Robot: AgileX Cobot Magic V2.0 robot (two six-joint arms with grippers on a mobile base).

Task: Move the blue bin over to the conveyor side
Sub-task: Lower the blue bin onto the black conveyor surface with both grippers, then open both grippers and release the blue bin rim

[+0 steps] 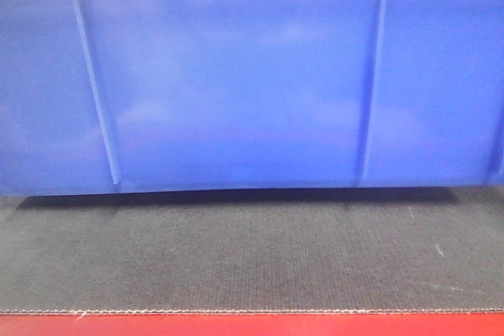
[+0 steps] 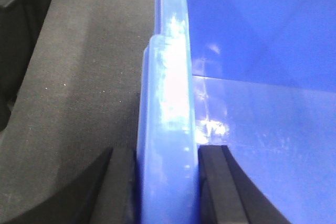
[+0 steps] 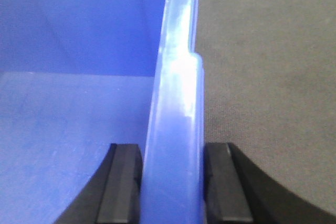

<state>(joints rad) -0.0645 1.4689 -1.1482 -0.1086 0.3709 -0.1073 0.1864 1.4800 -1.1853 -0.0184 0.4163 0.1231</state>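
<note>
- Left wrist view: the left gripper (image 2: pixel 167 184) straddles the thick rim of the blue bin (image 2: pixel 262 129), one black pad on the outer face and one on the inner face, both pressed against the plastic.
- Right wrist view: the right gripper (image 3: pixel 172 184) pinches the opposite rim of the blue bin (image 3: pixel 68 124) in the same way, its dark pads (image 3: pixel 121 182) flat against both sides of the wall.
- Each rim shows a stepped, thicker handle section just beyond the pads, glossy with white glare.
- Outside each gripped wall lies the dark grey woven conveyor belt (image 3: pixel 262 77).
- Front view: the bin's long ribbed side (image 1: pixel 236 92) fills the upper frame, held slightly above the belt (image 1: pixel 236 257) back from its front edge; a shadow runs under the bin's base.
- Stitched hem and a red strip (image 1: pixel 252 326) mark the belt's front edge.
- No label, brand or writing is readable on the bin or belt.
</note>
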